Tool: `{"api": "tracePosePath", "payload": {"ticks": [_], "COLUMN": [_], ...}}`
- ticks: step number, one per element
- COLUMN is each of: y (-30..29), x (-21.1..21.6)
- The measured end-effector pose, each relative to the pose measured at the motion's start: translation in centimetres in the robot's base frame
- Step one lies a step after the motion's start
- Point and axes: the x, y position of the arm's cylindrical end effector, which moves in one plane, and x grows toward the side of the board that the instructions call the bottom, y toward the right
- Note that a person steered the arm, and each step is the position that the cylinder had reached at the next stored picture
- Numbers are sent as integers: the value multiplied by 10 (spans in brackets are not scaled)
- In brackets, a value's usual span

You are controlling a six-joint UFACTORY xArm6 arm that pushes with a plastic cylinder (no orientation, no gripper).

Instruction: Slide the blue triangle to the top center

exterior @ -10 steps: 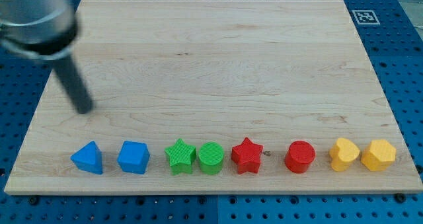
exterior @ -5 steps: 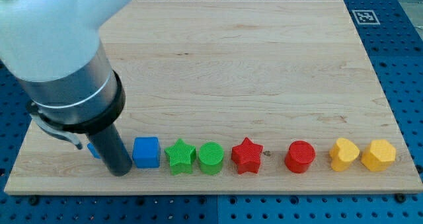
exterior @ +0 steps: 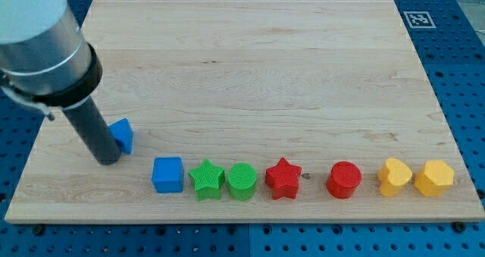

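The blue triangle point(exterior: 123, 134) lies on the wooden board point(exterior: 250, 75) at the view's left, above the bottom row of blocks. My tip point(exterior: 108, 161) rests on the board just left of and below the triangle, and the rod touches and hides the triangle's left side. The blue cube point(exterior: 167, 173) sits to the lower right of the triangle, at the left end of the row.
Along the view's bottom, left to right after the blue cube: a green star point(exterior: 206, 179), a green cylinder point(exterior: 242, 181), a red star point(exterior: 283, 178), a red cylinder point(exterior: 344, 179), and two yellow blocks point(exterior: 395, 176) point(exterior: 433, 177). The arm's grey body point(exterior: 42, 48) fills the upper left.
The tip swung down to the bottom row, then moved up and left. The blue triangle left the row and now sits higher. The blue cube shifted slightly right.
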Motion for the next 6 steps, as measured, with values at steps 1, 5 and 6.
{"api": "tracePosePath", "payload": {"ticks": [1, 5, 6], "y": [4, 64, 64], "x": [-23, -167, -210]}}
